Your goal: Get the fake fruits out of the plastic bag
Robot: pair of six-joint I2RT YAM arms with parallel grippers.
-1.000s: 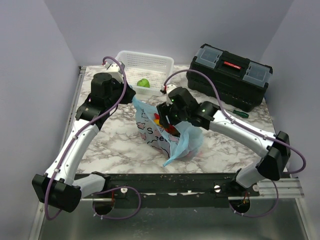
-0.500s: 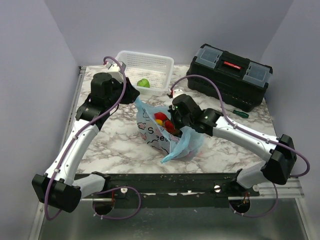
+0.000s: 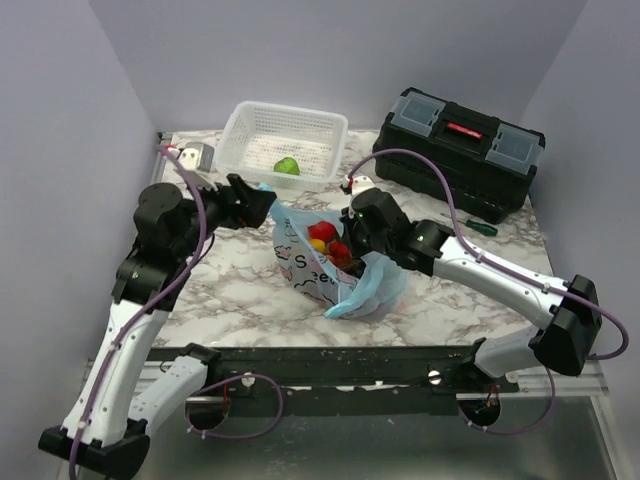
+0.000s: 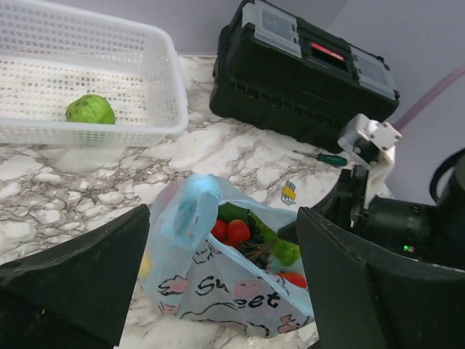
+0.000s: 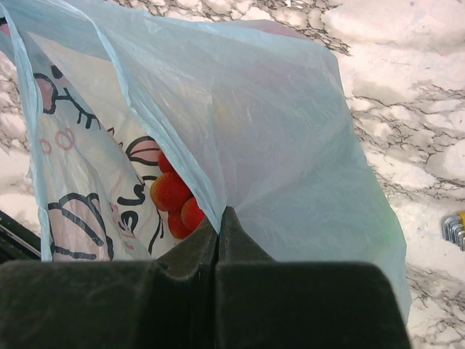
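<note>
The plastic bag (image 3: 312, 272) lies mid-table, light blue with a pink cartoon print, its mouth open upward. The fake fruits (image 3: 326, 240) show inside it: red berries (image 4: 233, 230), a green piece (image 4: 288, 251) and a red apple (image 4: 293, 278). My right gripper (image 3: 352, 242) is shut on the bag's far rim; in the right wrist view its fingertips (image 5: 220, 212) pinch the blue film (image 5: 276, 131) beside the red berries (image 5: 174, 198). My left gripper (image 3: 258, 200) hangs open just left of the bag, touching nothing, with the bag (image 4: 218, 291) showing between its fingers (image 4: 224, 218).
A white lattice basket (image 3: 295, 108) stands at the back left with one light-green fruit (image 3: 287, 166) in it. A black toolbox (image 3: 460, 150) sits at the back right, a green screwdriver (image 3: 478, 225) in front of it. Small yellow hex keys (image 4: 289, 191) lie beside the bag.
My left gripper let go of the bag's handle, opened and rose a little. My right gripper reached the bag's rim and shut on it.
</note>
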